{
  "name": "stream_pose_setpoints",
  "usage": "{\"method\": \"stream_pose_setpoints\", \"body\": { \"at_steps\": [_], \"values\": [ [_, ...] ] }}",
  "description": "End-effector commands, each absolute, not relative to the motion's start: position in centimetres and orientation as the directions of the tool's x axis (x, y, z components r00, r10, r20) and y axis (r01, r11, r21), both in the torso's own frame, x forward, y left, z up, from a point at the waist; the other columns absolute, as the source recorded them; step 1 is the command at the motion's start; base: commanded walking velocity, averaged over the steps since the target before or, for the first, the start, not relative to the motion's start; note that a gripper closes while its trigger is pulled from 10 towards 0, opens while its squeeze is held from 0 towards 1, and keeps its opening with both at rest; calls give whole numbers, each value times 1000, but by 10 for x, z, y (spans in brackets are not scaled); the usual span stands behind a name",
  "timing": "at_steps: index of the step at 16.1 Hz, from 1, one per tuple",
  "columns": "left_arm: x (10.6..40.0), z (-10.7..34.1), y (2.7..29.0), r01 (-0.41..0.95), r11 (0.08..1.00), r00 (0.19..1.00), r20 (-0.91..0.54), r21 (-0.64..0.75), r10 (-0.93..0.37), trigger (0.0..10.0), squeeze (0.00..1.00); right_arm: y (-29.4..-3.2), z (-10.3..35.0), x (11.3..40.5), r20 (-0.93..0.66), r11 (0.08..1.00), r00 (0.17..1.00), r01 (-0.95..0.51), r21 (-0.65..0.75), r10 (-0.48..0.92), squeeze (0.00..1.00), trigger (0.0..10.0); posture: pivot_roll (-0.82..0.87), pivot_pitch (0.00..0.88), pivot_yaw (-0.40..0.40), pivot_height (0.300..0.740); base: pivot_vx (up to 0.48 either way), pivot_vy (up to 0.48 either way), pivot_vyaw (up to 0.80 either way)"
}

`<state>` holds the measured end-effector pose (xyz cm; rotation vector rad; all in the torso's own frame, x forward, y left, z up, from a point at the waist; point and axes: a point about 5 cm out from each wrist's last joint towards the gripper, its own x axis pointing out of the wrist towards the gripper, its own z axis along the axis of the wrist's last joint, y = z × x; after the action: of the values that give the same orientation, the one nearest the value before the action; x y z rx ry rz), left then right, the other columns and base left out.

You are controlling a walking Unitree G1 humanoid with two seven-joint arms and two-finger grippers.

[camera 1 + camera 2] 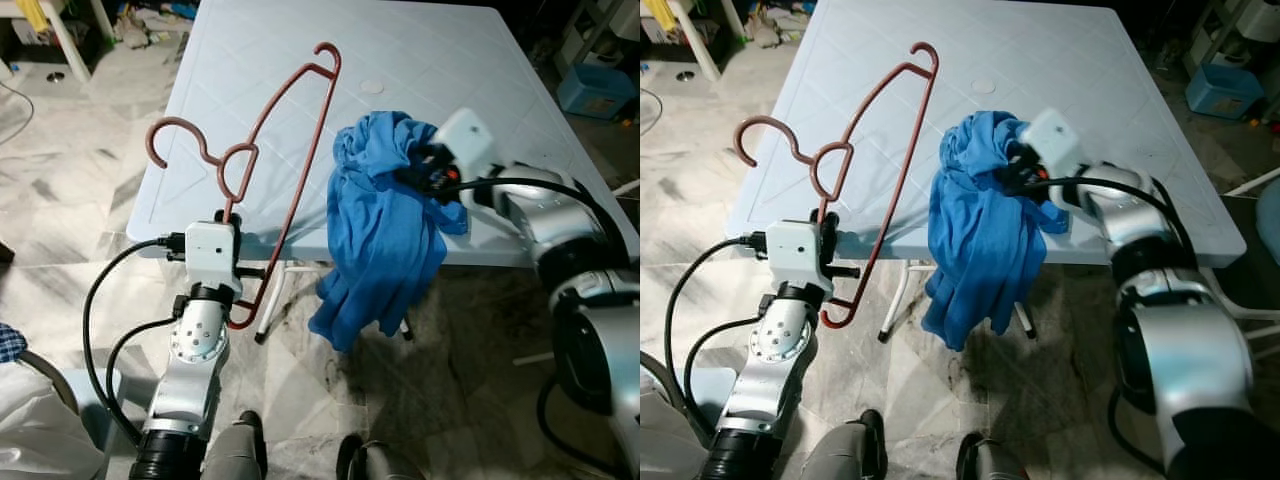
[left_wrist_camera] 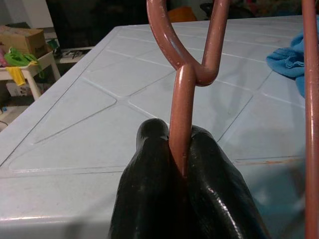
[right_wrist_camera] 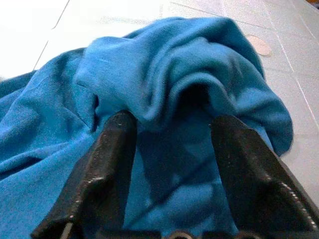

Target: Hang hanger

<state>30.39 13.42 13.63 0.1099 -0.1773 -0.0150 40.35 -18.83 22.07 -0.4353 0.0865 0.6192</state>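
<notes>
Closest to the robot, its own dark feet [image 1: 250, 430] stand on a pale marbled floor [image 1: 60, 250] streaked with grey. Just above them the left arm reaches forward, and the left end effector [image 2: 182, 149] is clenched on the reddish-brown plastic hanger [image 1: 285, 150], its two black fingers [image 2: 149, 199] pressed together around the stem just below the loop at the neck. The hanger is held in the air over the near left corner of the table [image 1: 260, 60], tilted, with its hook [image 1: 175, 135] curling out to the robot's left and one shoulder pointing away across the tabletop; its lower end dips below the table edge. To the right, the right arm bends in from the side and the right end effector [image 3: 172, 134] sits at a bunched blue garment [image 1: 385, 220], its fingers spread apart with a fold of the cloth lying between them. The garment is heaped on the near edge of the light blue table and much of it spills down over the edge toward the floor. Farther off, a small round mark [image 1: 372, 87] sits on the patterned tabletop, and beyond the table's right corner a blue box [image 1: 597, 90] rests on the floor amid clutter.
</notes>
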Motion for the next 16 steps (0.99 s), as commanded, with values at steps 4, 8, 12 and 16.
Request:
{"method": "stream_pose_setpoints", "body": {
  "at_steps": [4,8,12,16],
  "values": [
    [307,134,130,28,993,984,170,111,-46,10000,0,-208,212,394,-138,802,834,-552,-228,534,1000,10000,93,142,-28,740,0,0,0],
    [309,134,131,28,993,983,176,110,-47,10000,0,-222,206,372,-117,791,799,-601,-115,590,1000,10000,84,139,-28,740,0,0,0],
    [310,134,129,38,994,983,177,106,-56,10000,0,-221,203,354,-108,772,771,-634,-40,628,1000,10000,69,136,-23,740,0,0,0],
    [311,133,126,52,993,982,176,102,-70,10000,0,-197,181,344,-142,776,770,-630,-13,623,1000,10000,60,138,-19,740,0,0,0]
  ]
}}
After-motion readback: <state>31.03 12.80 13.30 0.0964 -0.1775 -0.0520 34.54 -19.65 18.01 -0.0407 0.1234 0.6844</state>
